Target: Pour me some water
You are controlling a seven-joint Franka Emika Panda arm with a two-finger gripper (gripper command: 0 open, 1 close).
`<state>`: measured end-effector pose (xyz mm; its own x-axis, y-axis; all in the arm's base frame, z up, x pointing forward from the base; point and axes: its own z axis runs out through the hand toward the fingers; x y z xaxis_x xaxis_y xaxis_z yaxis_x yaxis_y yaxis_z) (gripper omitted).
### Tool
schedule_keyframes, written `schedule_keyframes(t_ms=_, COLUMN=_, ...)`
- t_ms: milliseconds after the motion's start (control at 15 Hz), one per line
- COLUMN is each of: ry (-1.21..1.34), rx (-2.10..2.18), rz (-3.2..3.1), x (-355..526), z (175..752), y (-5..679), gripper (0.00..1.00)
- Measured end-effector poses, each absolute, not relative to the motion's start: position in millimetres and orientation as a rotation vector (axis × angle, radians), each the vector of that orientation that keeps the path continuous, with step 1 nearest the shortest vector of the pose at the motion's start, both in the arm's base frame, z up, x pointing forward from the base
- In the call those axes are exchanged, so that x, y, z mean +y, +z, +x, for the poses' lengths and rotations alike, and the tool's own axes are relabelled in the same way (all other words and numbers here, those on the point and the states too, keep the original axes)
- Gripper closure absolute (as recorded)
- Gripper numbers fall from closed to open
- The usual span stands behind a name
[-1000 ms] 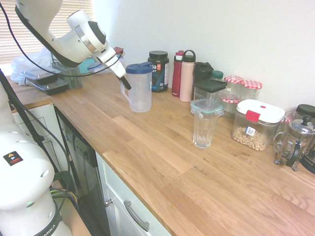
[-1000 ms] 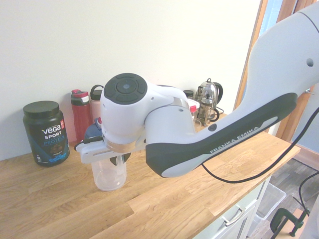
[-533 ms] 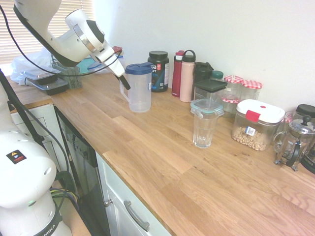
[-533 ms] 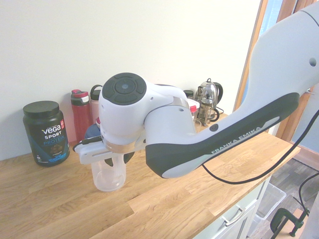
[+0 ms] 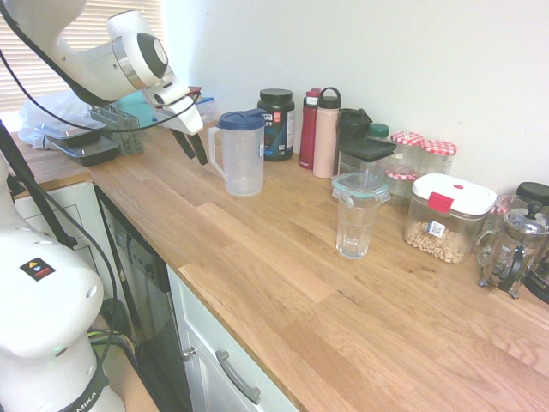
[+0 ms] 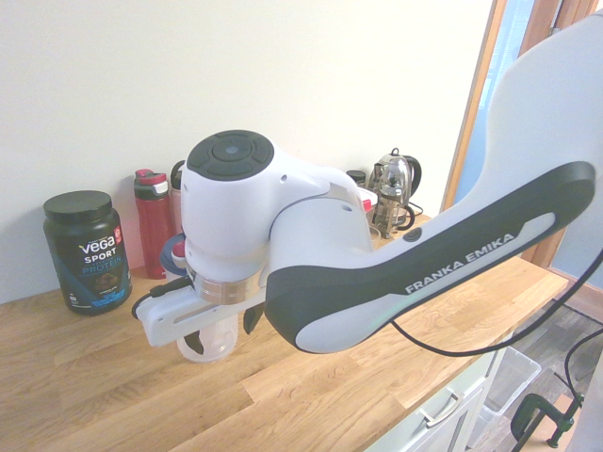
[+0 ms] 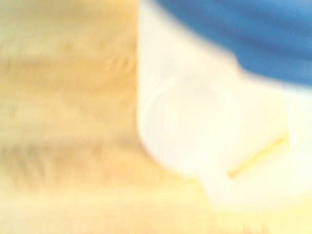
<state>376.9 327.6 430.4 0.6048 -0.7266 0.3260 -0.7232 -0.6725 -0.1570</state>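
Claw [image 5: 190, 146] was seen with fingers apart, empty, beside the upright pitcher [image 5: 241, 152]; handle risked being knocked and pitcher toppled on re-approach.

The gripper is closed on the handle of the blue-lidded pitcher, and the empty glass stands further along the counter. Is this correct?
Not quite. In the first exterior view the gripper is open and apart from the handle of the blue-lidded pitcher, holding nothing. The empty glass does stand further along the counter.
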Motion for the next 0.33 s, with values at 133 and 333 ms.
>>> schedule_keyframes(t_ms=133, ry=-0.475, rx=1.162, rz=-2.914, x=313, z=366, y=440, gripper=0.0)
schedule_keyframes(t_ms=333, ry=-0.433, rx=1.051, rz=-3.008, x=254, z=364, y=451, gripper=0.0)
